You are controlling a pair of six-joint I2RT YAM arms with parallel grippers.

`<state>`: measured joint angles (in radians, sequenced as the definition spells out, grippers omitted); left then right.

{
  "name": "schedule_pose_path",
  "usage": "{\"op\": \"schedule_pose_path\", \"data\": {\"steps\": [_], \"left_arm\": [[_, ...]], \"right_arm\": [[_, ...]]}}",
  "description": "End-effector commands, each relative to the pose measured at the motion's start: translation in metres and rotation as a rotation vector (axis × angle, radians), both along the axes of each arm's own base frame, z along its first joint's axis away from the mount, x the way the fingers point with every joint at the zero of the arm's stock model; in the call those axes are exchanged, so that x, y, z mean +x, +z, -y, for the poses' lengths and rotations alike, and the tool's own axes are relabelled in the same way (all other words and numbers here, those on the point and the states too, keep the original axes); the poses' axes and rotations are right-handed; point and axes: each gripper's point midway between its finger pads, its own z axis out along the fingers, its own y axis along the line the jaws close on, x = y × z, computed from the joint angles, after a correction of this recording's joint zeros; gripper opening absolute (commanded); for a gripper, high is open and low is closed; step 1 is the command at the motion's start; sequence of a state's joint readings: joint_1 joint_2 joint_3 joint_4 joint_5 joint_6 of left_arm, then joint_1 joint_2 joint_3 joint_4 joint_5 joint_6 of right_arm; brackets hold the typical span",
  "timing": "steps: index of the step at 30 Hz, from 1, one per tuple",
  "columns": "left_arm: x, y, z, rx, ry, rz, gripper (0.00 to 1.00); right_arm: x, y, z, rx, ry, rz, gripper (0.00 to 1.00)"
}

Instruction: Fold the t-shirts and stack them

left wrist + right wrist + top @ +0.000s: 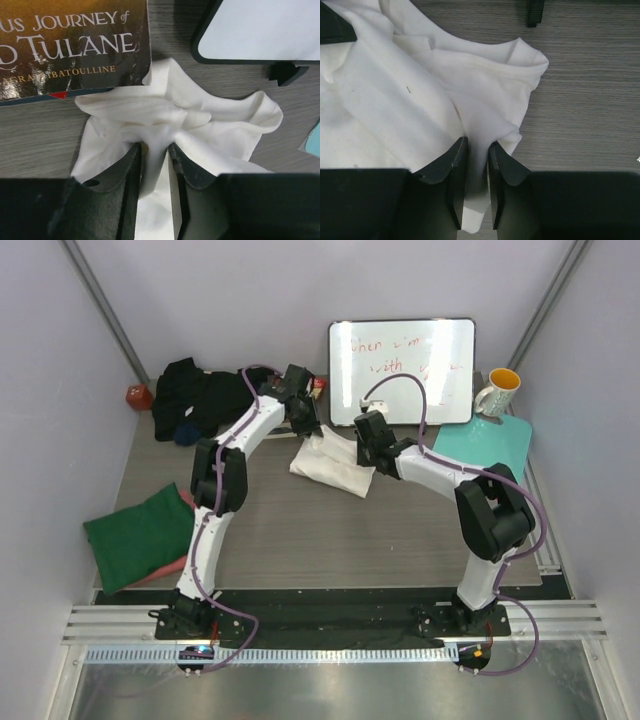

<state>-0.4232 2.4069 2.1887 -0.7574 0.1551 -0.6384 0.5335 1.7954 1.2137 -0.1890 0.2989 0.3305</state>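
Note:
The white t-shirt (330,465) lies crumpled at the table's middle back. My left gripper (303,420) is shut on a bunch of its cloth (170,120) at its far left corner. My right gripper (368,452) is shut on its right edge (485,100). A folded dark green t-shirt (140,535) lies at the left on a salmon pink one (186,502). A black t-shirt (200,395) sits heaped at the back left.
A whiteboard (402,370) leans at the back. A glossy book (70,45) lies beside the white shirt. A teal mat (485,445) and a mug (497,392) are at the right back. A red object (138,396) sits at the far left.

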Motion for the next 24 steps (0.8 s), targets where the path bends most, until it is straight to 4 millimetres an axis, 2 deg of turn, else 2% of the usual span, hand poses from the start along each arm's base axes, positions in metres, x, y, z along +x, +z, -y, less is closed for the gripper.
{"op": "schedule_pose_path", "data": {"steps": [1, 5, 8, 12, 14, 15, 18, 19, 21, 22, 23, 24], "left_arm": [[0.018, 0.014, -0.011, 0.023, 0.040, 0.071, 0.31], [0.023, 0.020, -0.019, 0.034, 0.063, 0.087, 0.35], [0.029, 0.026, -0.029, 0.045, 0.089, 0.103, 0.37], [0.036, 0.045, -0.042, 0.065, 0.126, 0.136, 0.40], [0.037, 0.050, -0.049, 0.071, 0.142, 0.141, 0.40], [0.036, 0.059, -0.050, 0.066, 0.144, 0.152, 0.40], [0.036, 0.072, -0.066, 0.120, 0.184, 0.184, 0.43], [0.033, 0.084, -0.071, 0.132, 0.194, 0.197, 0.46], [0.030, 0.095, -0.078, 0.154, 0.199, 0.221, 0.48], [0.027, 0.115, -0.077, 0.132, 0.191, 0.252, 0.47], [0.023, 0.123, -0.075, 0.116, 0.174, 0.263, 0.47], [0.015, 0.122, -0.074, 0.107, 0.154, 0.251, 0.46]], "right_arm": [[0.028, 0.020, 0.010, 0.026, -0.113, 0.101, 0.31], [0.038, 0.023, 0.018, 0.040, -0.171, 0.115, 0.36], [0.049, 0.034, 0.020, 0.043, -0.195, 0.147, 0.37], [0.072, 0.061, 0.024, 0.065, -0.230, 0.209, 0.38], [0.080, 0.066, 0.026, 0.073, -0.231, 0.219, 0.38], [0.086, 0.078, 0.022, 0.082, -0.223, 0.239, 0.38], [0.088, 0.095, 0.025, 0.058, -0.209, 0.262, 0.38], [0.087, 0.101, 0.028, 0.040, -0.210, 0.273, 0.38], [0.082, 0.123, 0.030, 0.040, -0.189, 0.304, 0.38], [0.075, 0.124, 0.025, 0.036, -0.134, 0.280, 0.38], [0.070, 0.132, 0.023, 0.053, -0.107, 0.281, 0.37], [0.058, 0.143, 0.020, 0.077, -0.073, 0.288, 0.35]]}}
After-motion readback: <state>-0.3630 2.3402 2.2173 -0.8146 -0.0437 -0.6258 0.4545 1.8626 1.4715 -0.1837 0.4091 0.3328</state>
